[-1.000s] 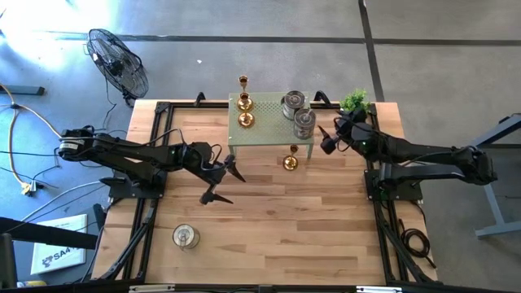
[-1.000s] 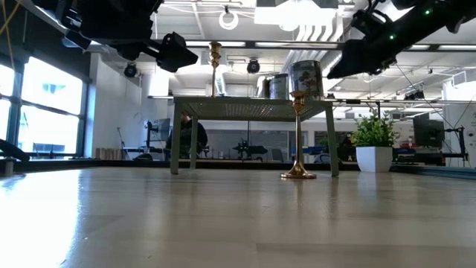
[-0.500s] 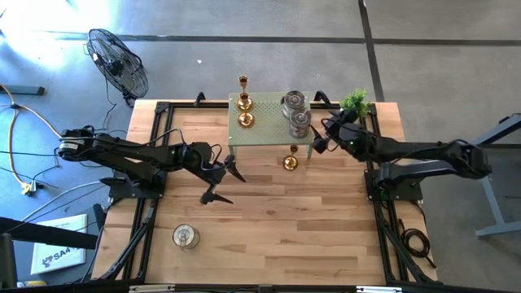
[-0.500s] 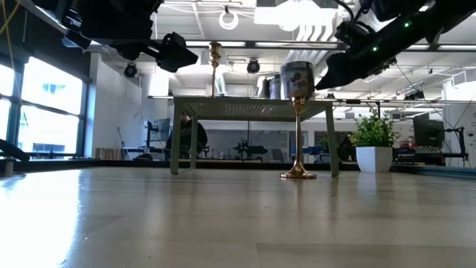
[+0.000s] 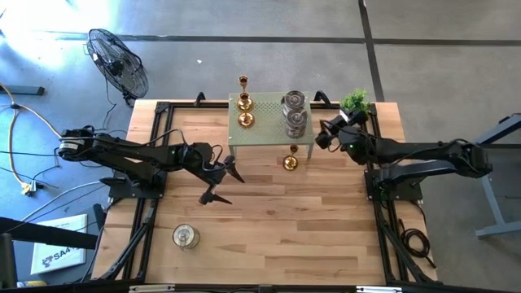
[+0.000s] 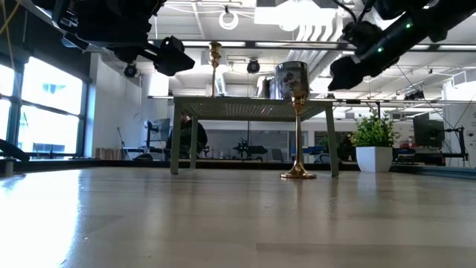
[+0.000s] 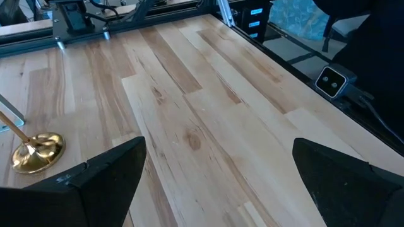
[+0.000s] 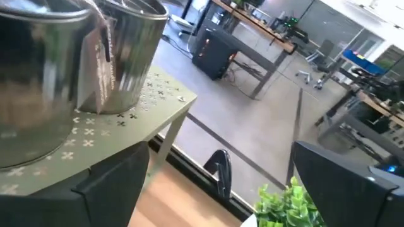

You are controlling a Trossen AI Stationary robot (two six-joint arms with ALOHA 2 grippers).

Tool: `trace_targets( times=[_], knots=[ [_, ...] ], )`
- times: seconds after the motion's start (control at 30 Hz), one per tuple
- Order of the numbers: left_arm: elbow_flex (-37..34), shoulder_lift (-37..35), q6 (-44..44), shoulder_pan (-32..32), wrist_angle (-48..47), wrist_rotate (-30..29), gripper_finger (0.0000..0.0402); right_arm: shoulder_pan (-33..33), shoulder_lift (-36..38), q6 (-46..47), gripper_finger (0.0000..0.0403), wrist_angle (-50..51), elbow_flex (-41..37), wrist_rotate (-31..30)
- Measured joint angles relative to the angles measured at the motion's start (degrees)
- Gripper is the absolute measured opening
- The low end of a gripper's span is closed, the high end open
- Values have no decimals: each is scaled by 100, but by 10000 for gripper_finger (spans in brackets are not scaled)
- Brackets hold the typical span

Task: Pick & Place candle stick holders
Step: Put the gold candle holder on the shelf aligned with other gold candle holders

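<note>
A green perforated stand (image 5: 269, 134) at the table's far middle carries two gold holders (image 5: 245, 120) and two silver jar-like holders (image 5: 295, 120), which also show in the right wrist view (image 8: 38, 75). Another gold one (image 5: 291, 161) stands on the table in front of the stand. A third silver jar (image 5: 186, 237) stands near the table's left front. My right gripper (image 5: 322, 135) is open and empty, just right of the stand's nearer jar. My left gripper (image 5: 223, 183) is open and empty over the table's left middle.
A small green potted plant (image 5: 354, 100) stands at the far right corner, close behind my right gripper. A floor fan (image 5: 118, 61) stands off the table's far left. Bare wood lies across the middle and near part of the table (image 5: 285, 228).
My right gripper has gone toward the table's left, up to the stand, then drawn back a little to the right. The nearer silver jar has shifted left along the stand's top and now stands in front of the other jar. My left arm has kept still.
</note>
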State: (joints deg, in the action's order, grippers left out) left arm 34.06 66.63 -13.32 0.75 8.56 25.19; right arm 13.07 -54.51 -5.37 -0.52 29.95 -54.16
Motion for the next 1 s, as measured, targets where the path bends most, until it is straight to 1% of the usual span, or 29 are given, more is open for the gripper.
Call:
trace_targets(
  times=[0.07, 0.13, 0.4, 0.63, 0.7, 0.8, 0.9, 1.0],
  knots=[
    [0, 0, 0, -1, 3, 0, 392, -108, 194, 35, 385, 181, -1, -9],
    [0, 0, 0, 0, 1, -6, 392, -248, 395, 90, 385, 334, 0, 124],
    [0, 0, 12, -2, -16, -222, 392, -777, 1341, 572, 385, 962, 0, 1379],
    [0, 0, 188, -2, -84, -223, 392, -1202, 1870, 655, 385, 1200, 0, 2148],
    [0, 0, 160, -2, -240, -225, 392, -1322, 1900, 639, 385, 1223, -2, 2271],
    [0, 0, -79, -22, -534, -106, 392, -1494, 1896, 641, 385, 1222, -2, 2278],
    [0, 0, -304, -201, -697, 65, 392, -1638, 1889, 637, 385, 1224, 0, 2272],
    [0, 0, -544, -503, -707, -55, 392, -1749, 1891, 635, 385, 1224, 0, 2267]
  ],
)
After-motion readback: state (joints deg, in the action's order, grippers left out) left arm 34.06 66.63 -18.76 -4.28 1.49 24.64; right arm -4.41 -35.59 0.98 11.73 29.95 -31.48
